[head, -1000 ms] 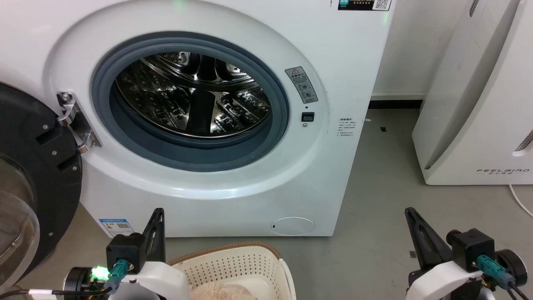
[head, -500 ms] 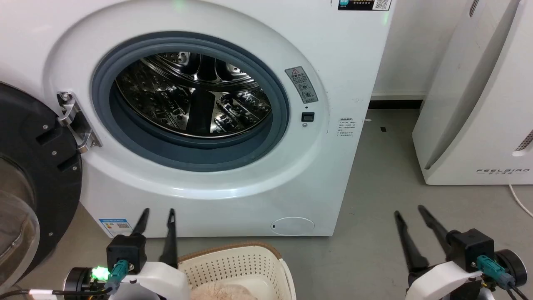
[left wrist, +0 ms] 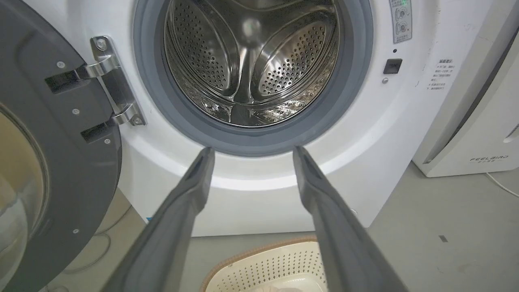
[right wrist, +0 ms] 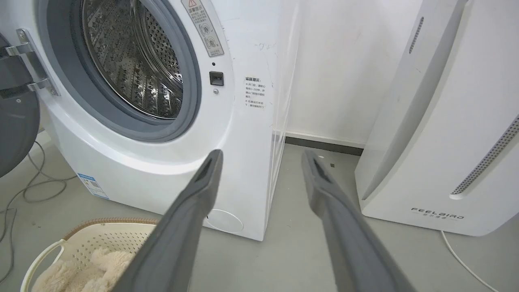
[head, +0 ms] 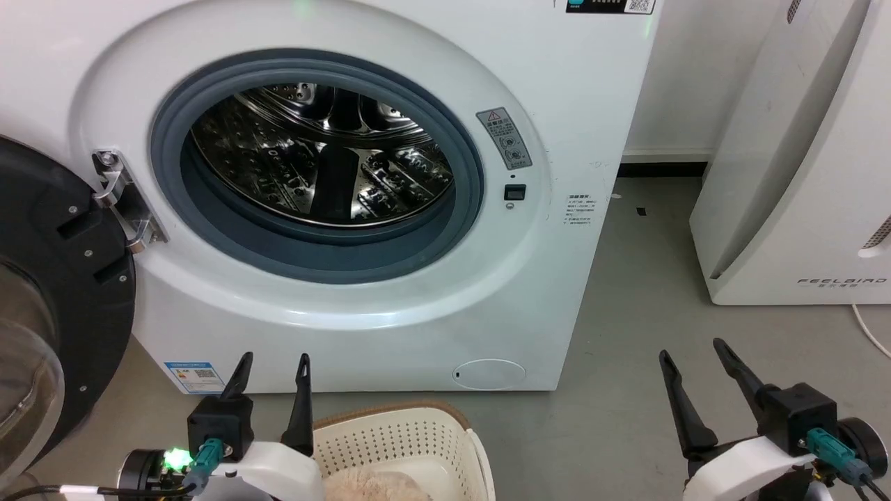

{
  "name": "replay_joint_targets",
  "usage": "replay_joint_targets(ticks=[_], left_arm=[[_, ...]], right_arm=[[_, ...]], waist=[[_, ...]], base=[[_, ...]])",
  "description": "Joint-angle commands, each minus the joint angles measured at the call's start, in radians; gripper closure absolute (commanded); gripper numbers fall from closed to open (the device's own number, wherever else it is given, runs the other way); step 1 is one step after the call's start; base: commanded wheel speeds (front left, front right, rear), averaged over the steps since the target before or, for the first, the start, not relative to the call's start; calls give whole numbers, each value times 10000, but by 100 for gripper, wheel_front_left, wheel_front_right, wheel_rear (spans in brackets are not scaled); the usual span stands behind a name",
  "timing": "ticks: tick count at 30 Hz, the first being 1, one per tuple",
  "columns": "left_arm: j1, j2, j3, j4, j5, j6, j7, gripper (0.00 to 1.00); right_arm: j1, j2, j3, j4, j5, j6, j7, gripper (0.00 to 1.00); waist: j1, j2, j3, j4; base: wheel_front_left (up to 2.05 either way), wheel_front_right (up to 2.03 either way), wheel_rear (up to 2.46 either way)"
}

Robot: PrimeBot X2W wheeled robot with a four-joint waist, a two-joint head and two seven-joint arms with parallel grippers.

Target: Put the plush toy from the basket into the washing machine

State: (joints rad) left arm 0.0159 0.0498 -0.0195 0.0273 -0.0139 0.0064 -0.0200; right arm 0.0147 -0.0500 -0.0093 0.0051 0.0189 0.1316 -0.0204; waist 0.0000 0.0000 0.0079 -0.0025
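Left gripper (head: 273, 362) and right gripper (head: 692, 351) are shown parted and empty; the toy (right wrist: 81, 267), if pinched from the basket (head: 390, 409) by fur alone, may be dropped short of the washer (head: 557, 209).

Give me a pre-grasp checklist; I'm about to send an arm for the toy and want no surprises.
1. The door of the washing machine swung open: ok.
2. The drum free of laundry: ok in the part seen.
3. The plush toy lying in the basket: ok.
4. The left gripper open and empty: ok.
5. The right gripper open and empty: ok.
6. Toy free of snags in the basket: cannot tell, it is mostly cut off.
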Motion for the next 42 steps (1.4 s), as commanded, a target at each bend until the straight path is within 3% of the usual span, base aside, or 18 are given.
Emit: replay_joint_targets(ticks=[1,18,42], left_arm=[[-8,2,-55,73,-96,29,-107,0],[-351,12,-387,1109,-277,-64,-463,0],[-1837,220,-1125,4403,-581,-492,-892,0]], right_arm=[[46,0,-50,8,59,-1,-105,0],[-54,-1,-210,-67,211,-2,-460,0],[-437,-1,-630,-469,387,-4,-961,0]], waist=[[0,0,23,-6],[0,0,543,-121],[0,0,2070,-576]], base=[[0,0,0],[0,0,0],[0,0,0]])
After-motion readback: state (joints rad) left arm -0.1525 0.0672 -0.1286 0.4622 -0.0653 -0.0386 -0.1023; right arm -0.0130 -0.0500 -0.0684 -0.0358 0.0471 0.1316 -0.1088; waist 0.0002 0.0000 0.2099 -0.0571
